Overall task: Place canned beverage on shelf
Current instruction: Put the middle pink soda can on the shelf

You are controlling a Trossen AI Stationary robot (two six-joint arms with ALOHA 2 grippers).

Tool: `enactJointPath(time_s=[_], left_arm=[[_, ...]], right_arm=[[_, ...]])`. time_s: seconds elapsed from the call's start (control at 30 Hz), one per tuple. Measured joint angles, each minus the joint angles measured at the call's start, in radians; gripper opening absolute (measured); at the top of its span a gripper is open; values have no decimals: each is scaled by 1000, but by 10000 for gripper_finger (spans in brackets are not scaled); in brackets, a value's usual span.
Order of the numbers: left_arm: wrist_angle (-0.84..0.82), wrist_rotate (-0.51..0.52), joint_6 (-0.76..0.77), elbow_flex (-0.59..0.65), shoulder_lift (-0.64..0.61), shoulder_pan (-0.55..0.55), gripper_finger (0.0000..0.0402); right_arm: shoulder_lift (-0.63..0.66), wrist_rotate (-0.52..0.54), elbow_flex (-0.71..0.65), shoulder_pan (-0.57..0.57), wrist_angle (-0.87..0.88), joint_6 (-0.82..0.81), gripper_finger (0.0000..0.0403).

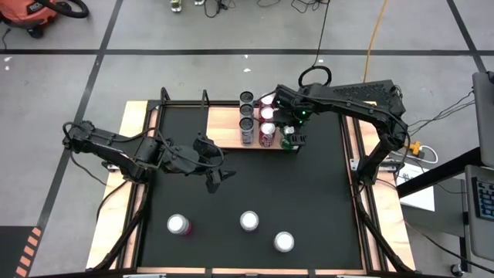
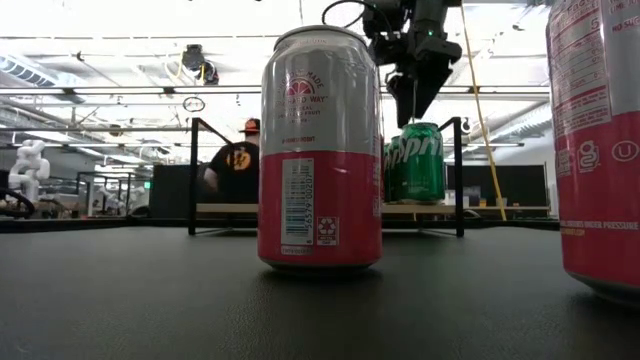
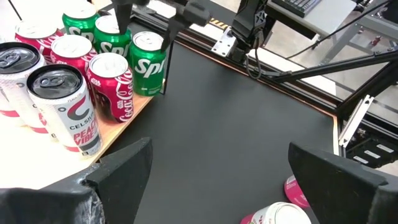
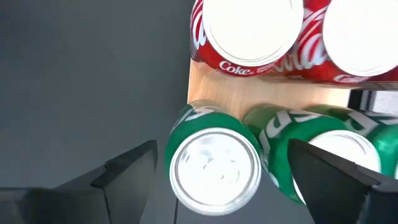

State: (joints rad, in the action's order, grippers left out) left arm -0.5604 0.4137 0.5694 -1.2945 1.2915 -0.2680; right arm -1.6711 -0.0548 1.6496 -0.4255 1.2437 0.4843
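The shelf [image 1: 225,130] is a light-brown board at the mat's far side. It bears several cans: silver, red Coke and green Sprite. My right gripper [image 4: 222,149] is open and points down over the shelf's right end. Its fingers stand just above and to either side of a green Sprite can [image 4: 214,165], without touching it. That can [image 2: 415,160] stands upright on the shelf's edge beside a second green can [image 4: 336,155]. My left gripper [image 3: 217,149] is open and empty above the black mat, near the shelf's front [image 1: 216,168].
Three pink-and-white cans stand upright on the black mat near its front edge [image 1: 178,225], [image 1: 248,221], [image 1: 283,242]. One of them fills the middle of the low view [image 2: 320,150]. A person in a dark shirt [image 2: 238,165] is in the room beyond the table.
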Motion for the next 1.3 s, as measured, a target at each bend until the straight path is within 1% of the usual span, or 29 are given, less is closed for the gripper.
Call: enactJointPath(time_s=[0.1, 0.17, 0.2, 0.3, 0.4, 0.5, 0.73, 0.93, 1.1, 1.3], left_arm=[[0, 0, 0, 0, 0, 0, 374], [0, 0, 0, 0, 0, 0, 374], [0, 0, 0, 0, 0, 0, 374], [0, 0, 0, 0, 0, 0, 374], [0, 0, 0, 0, 0, 0, 374], [-1, 0, -6, 0, 0, 0, 374], [-4, 0, -9, 0, 0, 0, 374], [-6, 0, -34, 0, 0, 1, 374], [-6, -13, -32, 0, 0, 1, 374], [-6, -18, -27, 0, 0, 0, 374]], right_arm=[[0, -1, 54, 0, 54, -10, 336], [0, -4, 97, 2, 97, -47, 336], [0, -19, 119, 2, 122, -72, 336], [0, -110, 179, 8, 200, -175, 335], [17, -155, 191, 35, 235, -275, 328], [63, -151, 155, 84, 210, -356, 316], [170, -25, 13, 203, 70, -507, 270], [185, -19, -149, 256, -30, -580, 210], [186, -14, -254, 277, -111, -596, 159], [186, 105, -290, 277, -162, -577, 121]])
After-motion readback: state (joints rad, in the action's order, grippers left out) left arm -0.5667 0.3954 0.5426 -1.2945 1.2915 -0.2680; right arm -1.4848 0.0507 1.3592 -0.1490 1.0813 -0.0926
